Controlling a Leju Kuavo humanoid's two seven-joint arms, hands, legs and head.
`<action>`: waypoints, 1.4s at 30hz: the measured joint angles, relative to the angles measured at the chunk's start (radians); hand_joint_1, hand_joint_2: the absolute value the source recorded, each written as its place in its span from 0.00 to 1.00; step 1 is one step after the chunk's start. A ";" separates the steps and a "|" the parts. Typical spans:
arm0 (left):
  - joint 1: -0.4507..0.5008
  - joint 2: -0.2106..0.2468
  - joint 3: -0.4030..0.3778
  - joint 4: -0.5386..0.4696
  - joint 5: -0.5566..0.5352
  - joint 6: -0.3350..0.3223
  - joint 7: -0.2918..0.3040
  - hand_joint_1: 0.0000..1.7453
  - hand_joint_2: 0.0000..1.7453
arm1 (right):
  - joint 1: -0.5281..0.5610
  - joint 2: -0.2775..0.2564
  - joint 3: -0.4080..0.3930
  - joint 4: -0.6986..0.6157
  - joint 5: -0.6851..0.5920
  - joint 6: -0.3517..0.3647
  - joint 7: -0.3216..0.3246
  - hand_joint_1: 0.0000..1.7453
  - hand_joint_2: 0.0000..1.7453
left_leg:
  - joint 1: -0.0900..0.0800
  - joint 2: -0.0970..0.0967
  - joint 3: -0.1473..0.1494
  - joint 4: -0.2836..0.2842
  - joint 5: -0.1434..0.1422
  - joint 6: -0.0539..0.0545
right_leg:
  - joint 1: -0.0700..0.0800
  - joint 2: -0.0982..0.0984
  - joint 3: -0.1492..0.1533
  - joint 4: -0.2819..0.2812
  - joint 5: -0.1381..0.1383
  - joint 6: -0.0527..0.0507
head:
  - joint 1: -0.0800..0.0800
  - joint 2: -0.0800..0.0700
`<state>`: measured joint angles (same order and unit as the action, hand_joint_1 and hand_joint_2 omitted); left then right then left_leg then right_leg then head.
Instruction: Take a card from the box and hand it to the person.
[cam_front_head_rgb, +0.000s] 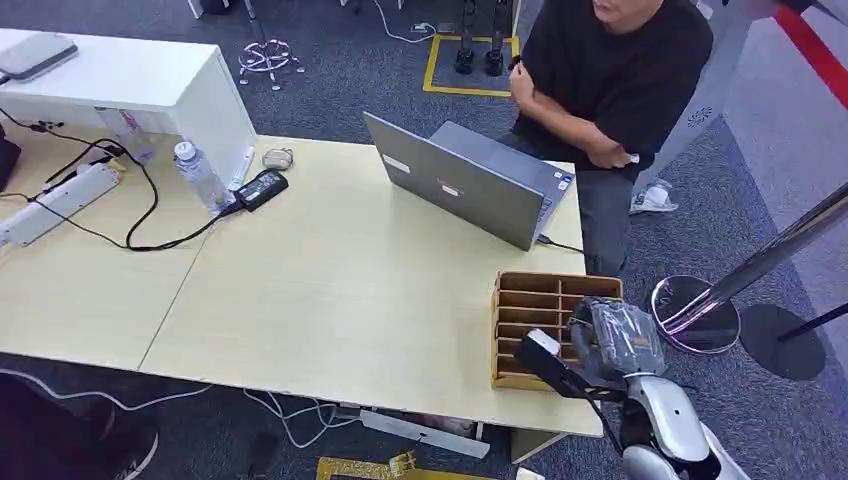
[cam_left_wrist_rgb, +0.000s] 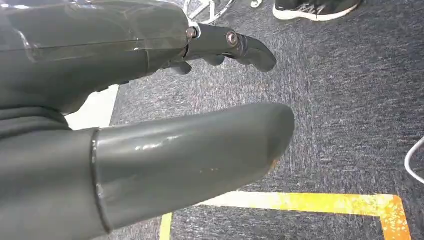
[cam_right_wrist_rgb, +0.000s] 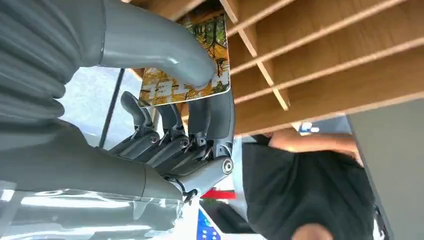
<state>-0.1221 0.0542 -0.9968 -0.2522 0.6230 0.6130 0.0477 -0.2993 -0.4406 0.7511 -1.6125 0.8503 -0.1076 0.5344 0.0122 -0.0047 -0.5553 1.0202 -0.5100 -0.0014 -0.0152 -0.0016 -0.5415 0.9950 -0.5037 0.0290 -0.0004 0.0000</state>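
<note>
The right robot hand (cam_right_wrist_rgb: 170, 115) is pinching a card (cam_right_wrist_rgb: 187, 75) between thumb and fingers — just at the wooden box (cam_front_head_rgb: 545, 320) on the table (cam_front_head_rgb: 330, 290). The left robot hand (cam_left_wrist_rgb: 150, 125) is hanging over the carpet, fingers apart — holding nothing.

Right hand (cam_right_wrist_rgb: 165, 115): grey ribbed cover, thick grey thumb, darker fingers (cam_right_wrist_rgb: 172, 122) with silver screws.
Right arm (cam_front_head_rgb: 665, 425): glossy silver shell.

Box (cam_front_head_rgb: 545, 300) sitting on worktop (cam_front_head_rgb: 340, 290) near right corner; laptop (cam_front_head_rgb: 470, 180) lying behind box; person (cam_front_head_rgb: 610, 80) sitting behind laptop.
</note>
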 joint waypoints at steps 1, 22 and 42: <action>0.000 0.000 0.000 0.000 0.000 0.000 0.000 0.00 0.00 | 0.000 -0.003 -0.001 -0.008 0.000 0.000 0.000 0.83 1.00 | 0.000 0.000 0.000 0.000 0.000 0.000 | 0.000 0.000 0.000 0.000 0.000 0.000 | 0.000 0.000; 0.000 0.000 0.001 0.000 -0.002 -0.003 -0.003 0.00 0.00 | -0.009 -0.047 -0.059 -0.143 0.010 -0.037 -0.046 0.73 1.00 | 0.000 0.000 0.000 0.000 0.000 0.000 | 0.000 0.000 0.000 0.000 0.000 0.000 | 0.000 0.000; -0.001 0.000 0.000 0.000 -0.040 -0.029 -0.023 0.00 0.00 | -0.234 -0.028 -0.061 0.053 -0.106 -0.102 -0.205 0.80 1.00 | 0.000 0.000 -0.001 0.000 0.000 0.000 | 0.000 -0.001 0.000 0.000 0.000 0.000 | 0.000 0.000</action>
<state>-0.1231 0.0542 -0.9964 -0.2522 0.5829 0.5840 0.0244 -0.5330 -0.4684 0.6897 -1.5598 0.7438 -0.2095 0.3299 0.0122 -0.0052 -0.5561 1.0202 -0.5100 -0.0013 -0.0152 -0.0023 -0.5412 0.9953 -0.5036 0.0290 0.0000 0.0000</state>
